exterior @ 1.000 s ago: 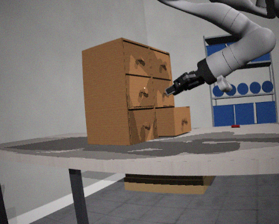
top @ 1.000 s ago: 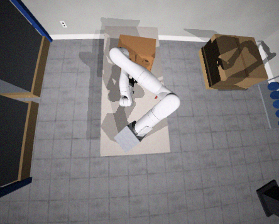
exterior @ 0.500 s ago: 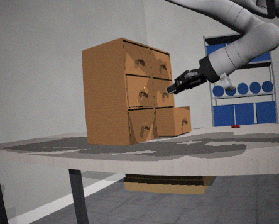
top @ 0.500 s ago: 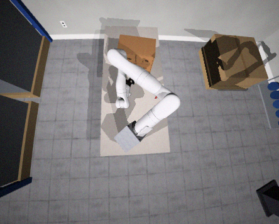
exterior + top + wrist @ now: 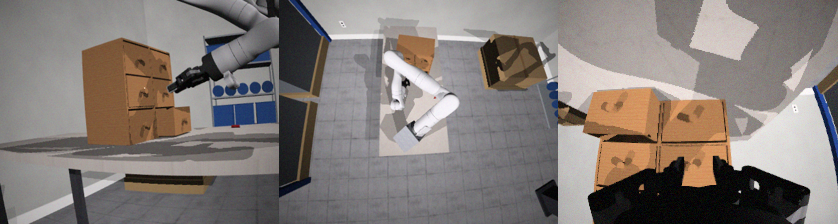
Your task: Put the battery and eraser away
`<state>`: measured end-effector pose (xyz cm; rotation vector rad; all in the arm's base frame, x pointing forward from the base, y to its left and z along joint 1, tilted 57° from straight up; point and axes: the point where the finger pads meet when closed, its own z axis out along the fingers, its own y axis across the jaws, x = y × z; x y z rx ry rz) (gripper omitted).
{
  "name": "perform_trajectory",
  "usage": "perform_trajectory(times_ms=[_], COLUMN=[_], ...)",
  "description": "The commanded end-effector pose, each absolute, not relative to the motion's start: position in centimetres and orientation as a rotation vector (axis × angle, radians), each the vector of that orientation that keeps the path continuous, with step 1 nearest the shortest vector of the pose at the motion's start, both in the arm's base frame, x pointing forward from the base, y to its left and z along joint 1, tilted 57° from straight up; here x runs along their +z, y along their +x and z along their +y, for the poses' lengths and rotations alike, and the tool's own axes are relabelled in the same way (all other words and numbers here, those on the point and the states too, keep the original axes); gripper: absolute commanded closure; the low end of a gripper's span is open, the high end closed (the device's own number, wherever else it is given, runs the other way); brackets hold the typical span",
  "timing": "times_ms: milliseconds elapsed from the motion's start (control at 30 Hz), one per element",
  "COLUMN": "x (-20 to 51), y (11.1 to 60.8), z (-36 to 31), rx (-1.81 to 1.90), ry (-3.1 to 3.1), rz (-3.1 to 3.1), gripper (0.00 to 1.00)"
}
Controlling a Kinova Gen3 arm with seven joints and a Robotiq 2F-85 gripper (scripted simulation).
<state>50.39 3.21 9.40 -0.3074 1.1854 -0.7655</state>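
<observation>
The small brown chest (image 5: 129,91) stands on the table, and it also shows in the top view (image 5: 416,51) and the wrist view (image 5: 661,141). Its bottom right drawer (image 5: 173,121) is pulled partly out; the other drawers look pushed in. My gripper (image 5: 172,88) hovers in the air a short way in front of the middle row, on the left drawer's side (image 5: 697,167). Its fingers are partly open with nothing between them. A small red thing (image 5: 235,126), perhaps the eraser, lies on the table far from the chest. I see no battery.
My arm's base (image 5: 406,140) sits at the table's near end. A large cardboard box (image 5: 513,61) stands on the floor to the right of the table. A blue shelf (image 5: 242,91) stands behind the table.
</observation>
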Motion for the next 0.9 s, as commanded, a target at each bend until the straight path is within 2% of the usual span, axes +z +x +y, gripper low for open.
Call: perform_trajectory(times_ms=[0, 867], x=[8.7, 4.3], y=[50.3, 49.5], z=[3.8, 7.1], rx=[-0.758, -0.758], ry=[-0.311, -0.311], rz=[1.185, 1.185], gripper=[0.62, 0.62])
